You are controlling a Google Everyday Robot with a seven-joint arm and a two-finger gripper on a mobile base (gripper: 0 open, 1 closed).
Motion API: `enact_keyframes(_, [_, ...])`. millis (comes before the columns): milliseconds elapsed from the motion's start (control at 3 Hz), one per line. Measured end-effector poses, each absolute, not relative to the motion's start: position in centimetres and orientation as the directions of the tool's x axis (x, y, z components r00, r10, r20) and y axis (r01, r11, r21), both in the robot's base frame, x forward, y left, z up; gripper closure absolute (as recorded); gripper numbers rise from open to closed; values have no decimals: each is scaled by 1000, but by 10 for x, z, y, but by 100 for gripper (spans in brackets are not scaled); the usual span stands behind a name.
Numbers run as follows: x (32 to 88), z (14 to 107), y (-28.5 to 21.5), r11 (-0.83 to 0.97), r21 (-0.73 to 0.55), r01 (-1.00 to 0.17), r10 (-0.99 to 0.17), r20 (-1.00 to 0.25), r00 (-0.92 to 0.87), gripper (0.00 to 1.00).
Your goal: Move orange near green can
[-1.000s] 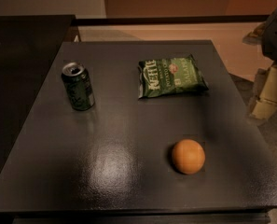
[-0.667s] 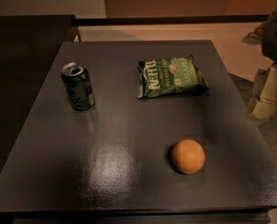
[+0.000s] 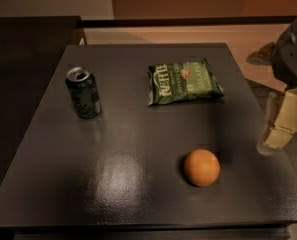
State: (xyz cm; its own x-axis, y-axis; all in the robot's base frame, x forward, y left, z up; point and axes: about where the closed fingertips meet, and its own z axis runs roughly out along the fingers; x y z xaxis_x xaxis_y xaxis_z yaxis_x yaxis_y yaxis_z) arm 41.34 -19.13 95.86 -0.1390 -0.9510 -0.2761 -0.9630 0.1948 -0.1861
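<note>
Gripper (image 3: pixel 277 133) is at the right edge of the table (image 3: pixel 123 184), off to the right of the orange (image 3: pixel 202 167) and not touching it. It holds nothing, and it is wide open.

Orange sits near the front right of the table. Can (image 3: pixel 83 92) stands upright at rear left, well apart from the orange. Chip bag (image 3: pixel 184 81) lies flat at rear centre, between the two but off the direct line.

Step in hand, as judged: approach and grasp of the orange, with only the approach begun. Recommendations:
- Come down over the orange's middle and close across its widest part. A round body rolls away from an off-centre pinch.
- Lift clear before travelling, and route in front of the bag.
- Set down just beside the can without touching it. A narrow upright cylinder tips easily.

Materials: orange is a smooth, matte sphere. Can is dark green metal with a silver top and pull-tab. Bag is a crinkled glossy film, slightly puffed. Table is a dark, flat, faintly textured surface with a soft sheen.
</note>
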Motion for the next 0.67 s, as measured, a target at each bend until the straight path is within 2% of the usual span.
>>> enact_keyframes(667, [380,906,-148,78,-130,-988,-948,-317,-33,0])
